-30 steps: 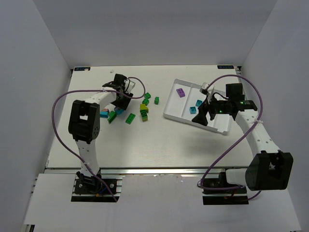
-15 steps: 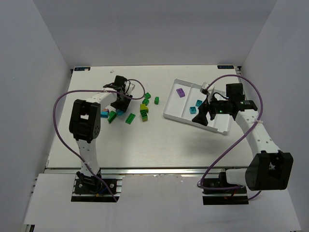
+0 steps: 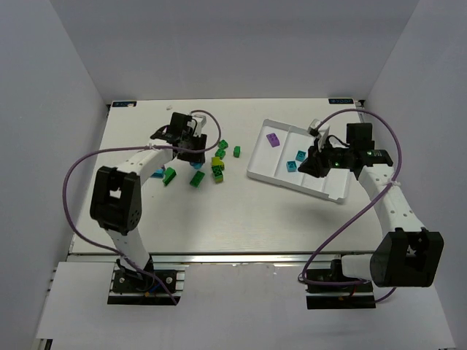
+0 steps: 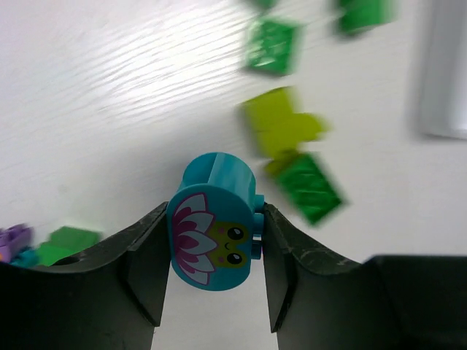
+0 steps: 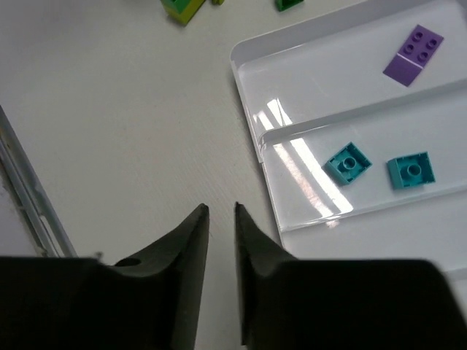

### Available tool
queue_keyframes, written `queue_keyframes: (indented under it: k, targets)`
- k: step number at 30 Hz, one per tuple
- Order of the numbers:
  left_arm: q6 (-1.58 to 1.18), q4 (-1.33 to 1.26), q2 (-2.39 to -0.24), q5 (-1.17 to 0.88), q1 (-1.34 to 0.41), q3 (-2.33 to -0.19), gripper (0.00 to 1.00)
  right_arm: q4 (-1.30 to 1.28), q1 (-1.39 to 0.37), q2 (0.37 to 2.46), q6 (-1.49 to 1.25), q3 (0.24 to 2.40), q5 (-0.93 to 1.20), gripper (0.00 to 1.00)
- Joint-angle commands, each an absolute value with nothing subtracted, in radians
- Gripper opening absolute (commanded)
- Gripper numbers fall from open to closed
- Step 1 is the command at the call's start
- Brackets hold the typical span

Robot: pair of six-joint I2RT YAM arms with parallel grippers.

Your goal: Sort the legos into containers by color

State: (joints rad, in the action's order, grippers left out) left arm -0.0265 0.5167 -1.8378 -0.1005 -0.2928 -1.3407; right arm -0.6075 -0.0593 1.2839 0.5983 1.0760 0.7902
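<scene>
My left gripper [image 4: 215, 219] is shut on a teal lego [image 4: 215, 233] printed with a flower and a face, held just above the table. In the top view the left gripper [image 3: 191, 146] hangs by the loose legos: green ones [image 3: 236, 151] [image 3: 197, 179], a yellow-green one [image 3: 217, 162] and a teal one [image 3: 157, 173]. The white tray [image 3: 292, 182] holds a purple lego [image 5: 414, 55] in its left container and two teal legos [image 5: 347, 162] [image 5: 411, 170] in the middle one. My right gripper [image 5: 220, 208] hovers at the tray's near side, jaws almost together and empty.
Past the held lego the left wrist view shows green legos [image 4: 273, 44] [image 4: 310, 186], a yellow-green one [image 4: 281, 124], and a green [image 4: 69, 240] and a purple one [image 4: 14, 237] at the lower left. In the right wrist view the tray's raised rim [image 5: 248, 95] lies just right of my right fingers.
The right gripper's jaws have closed from wide open to almost together. The left arm has swung right toward the pile of legos, holding the teal lego.
</scene>
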Motion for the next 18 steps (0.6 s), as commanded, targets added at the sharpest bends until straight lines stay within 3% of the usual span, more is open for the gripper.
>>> queue_keyframes:
  k: [1, 2, 3, 8, 18]
  targets:
    - [-0.144, 0.365, -1.669, -0.218, -0.389, -1.302, 0.05, -0.612, -0.023, 1.267, 0.581, 1.144, 0.781, 0.22]
    - [-0.181, 0.338, -1.657, -0.247, -0.411, -1.293, 0.05, -0.617, -0.017, 1.266, 0.577, 1.158, 0.781, 0.05]
    - [-0.196, 0.286, -1.649, -0.256, -0.437, -1.283, 0.05, -0.623, -0.011, 1.266, 0.575, 1.163, 0.781, 0.0]
    - [-0.328, 0.125, -1.738, -0.331, -0.595, -1.318, 0.04, -0.601, 0.034, 1.238, 0.537, 1.17, 0.761, 0.0]
    - [-0.42, 0.04, -2.126, -0.313, -0.749, -1.676, 0.09, -0.56, 0.084, 1.174, 0.488, 1.158, 0.752, 0.0]
